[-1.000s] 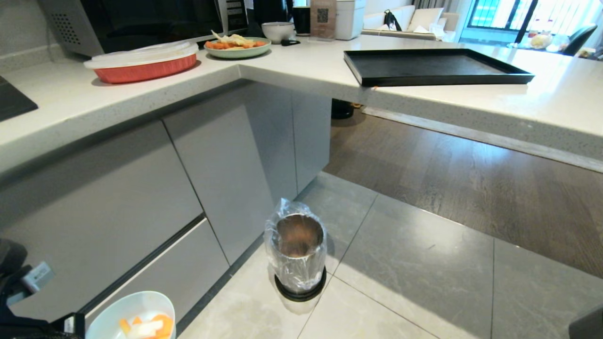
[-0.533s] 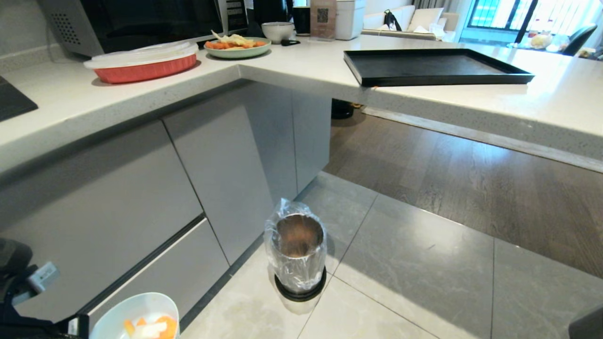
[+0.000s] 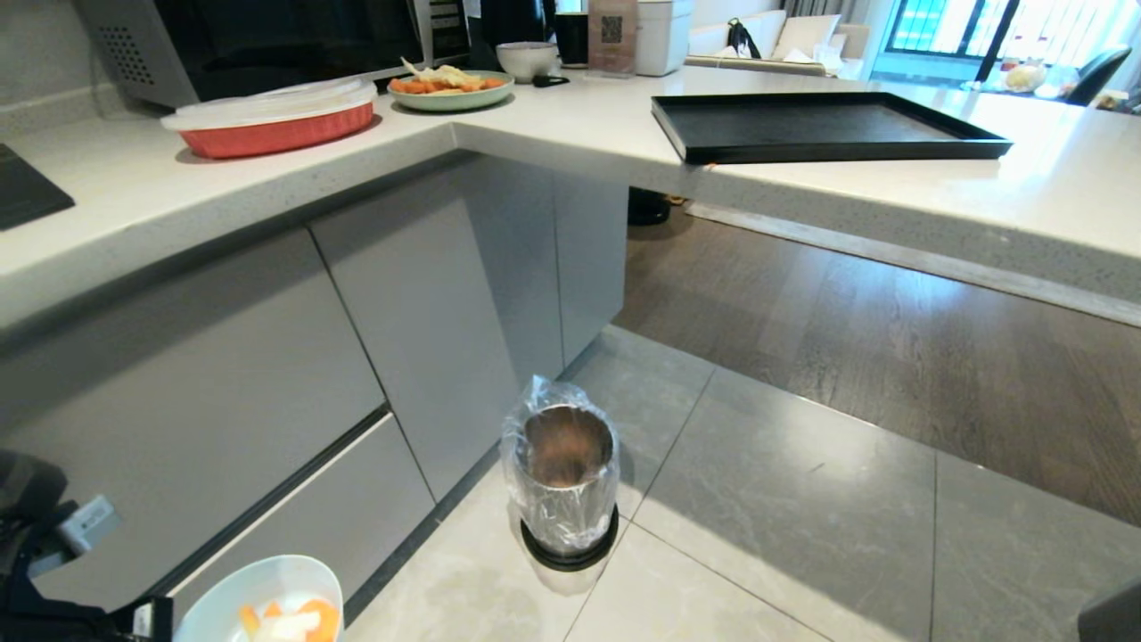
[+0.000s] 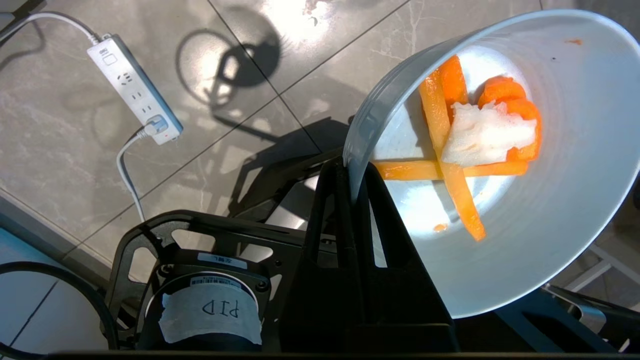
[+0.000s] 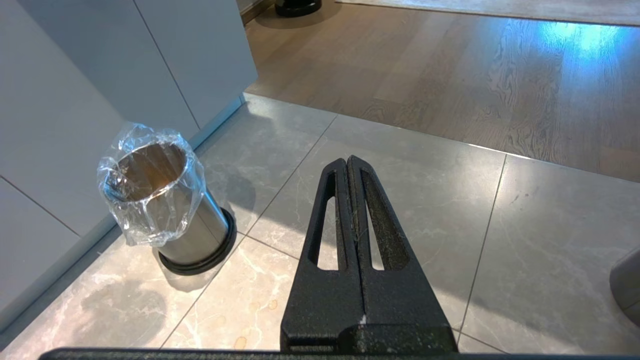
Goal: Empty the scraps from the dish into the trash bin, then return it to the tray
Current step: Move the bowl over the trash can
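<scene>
Bowl (image 4: 525, 210) of scraps (image 4: 470, 140), rim being pinched by left gripper (image 4: 352, 175), nearing bin (image 3: 566, 477) for tipping; right gripper (image 5: 348, 165) clenched, empty.

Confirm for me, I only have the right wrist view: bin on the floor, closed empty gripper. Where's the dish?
Observer: The left gripper is pinching the dish by its rim, low at the robot's left, short of the bin.
Operator: Scraps dumped yet?
Observer: No. The scraps are in the dish: orange sticks under a whitish lump.
Operator: Tray free?
Observer: The tray sits on the counter with nothing on it.
</scene>
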